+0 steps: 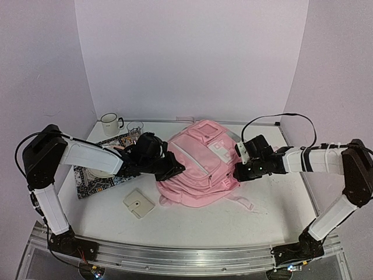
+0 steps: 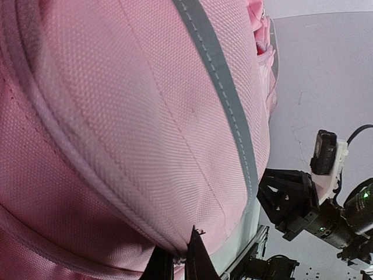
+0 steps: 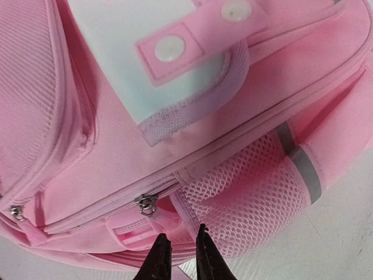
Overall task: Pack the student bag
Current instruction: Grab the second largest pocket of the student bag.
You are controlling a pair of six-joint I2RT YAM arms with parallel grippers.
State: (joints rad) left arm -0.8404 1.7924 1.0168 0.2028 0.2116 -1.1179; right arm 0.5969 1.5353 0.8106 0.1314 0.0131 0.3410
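Observation:
The student bag [image 1: 198, 166], a soft light-pink backpack, lies flat in the middle of the table with its straps trailing toward me. My left gripper [image 1: 175, 169] is at its left edge; in the left wrist view the gripper [image 2: 178, 256] is shut, pinching a piped seam of the bag [image 2: 116, 116]. My right gripper [image 1: 238, 169] is at the bag's right side. In the right wrist view its tips [image 3: 180, 242] stand slightly apart just below a metal zip slider [image 3: 145, 205] with a pink pull tab, beside the mesh side pocket [image 3: 250, 198]. Nothing is clamped between them.
A white mug [image 1: 109, 123] and a clear glass [image 1: 135, 127] stand at the back left. A patterned mat [image 1: 96, 178] lies under my left arm. A cream wallet [image 1: 139, 203] lies in front of the bag's left corner. The right arm's gripper [image 2: 297, 201] shows in the left wrist view.

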